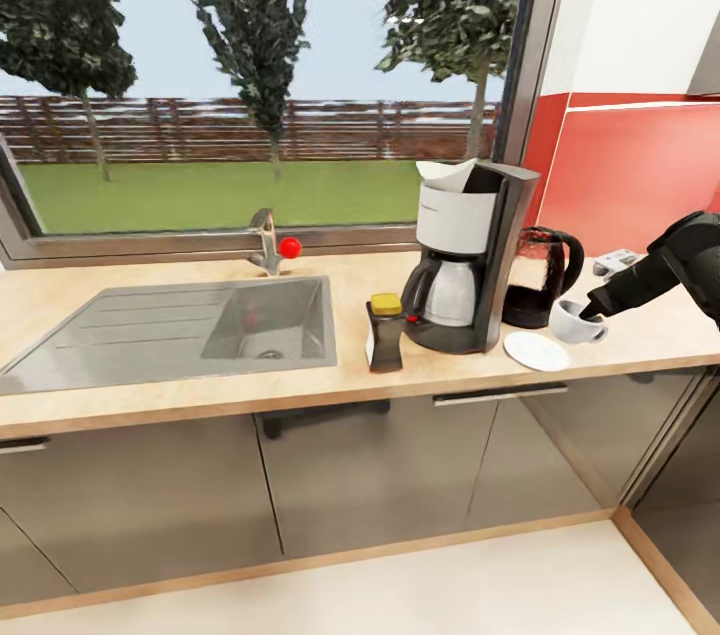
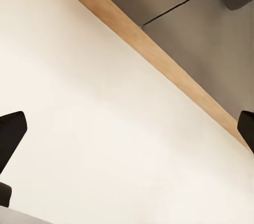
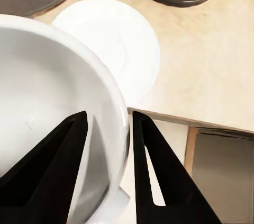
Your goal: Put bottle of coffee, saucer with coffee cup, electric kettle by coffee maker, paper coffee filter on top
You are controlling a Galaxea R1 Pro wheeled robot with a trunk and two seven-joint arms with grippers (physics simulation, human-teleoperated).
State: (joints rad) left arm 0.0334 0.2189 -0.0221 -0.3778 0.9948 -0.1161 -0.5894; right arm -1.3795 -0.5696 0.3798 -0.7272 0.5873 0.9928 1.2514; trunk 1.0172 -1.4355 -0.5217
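1. Gripping the wall of the coffee cup [image 1: 576,321], the right gripper [image 1: 592,312] is clamping the rim with one finger inside the bowl and one outside, as the right wrist view is showing [image 3: 63,128]; the cup is hanging tilted at the counter [image 1: 150,395] level, and whether it is touching the surface I cannot tell.
2. Lying just beside the cup, toward the coffee maker [image 1: 466,255] and slightly nearer the counter's front edge, the saucer [image 1: 537,351] is sitting bare; the cup is not on it yet, so the coming move is looking like a short carry that way followed by a level set-down on the sunken centre.
3. Serving that move best is the right arm, since it is already holding the cup; the left gripper [image 2: 127,150] is hanging spread apart and holding nothing, pointing at pale floor [image 2: 106,118] and a wooden plinth strip.
4. Standing beside the coffee maker on its far side from the cup is one bottle of coffee [image 1: 385,331]; one electric kettle [image 1: 541,275] is standing just behind the cup and touching or nearly touching the machine.
5. Resting on top of the machine is one paper coffee filter [image 1: 447,175].
6. Counting: one cup, one saucer, one kettle, one bottle, one filter, one coffee maker, all on the counter beside the sink [image 1: 180,330].
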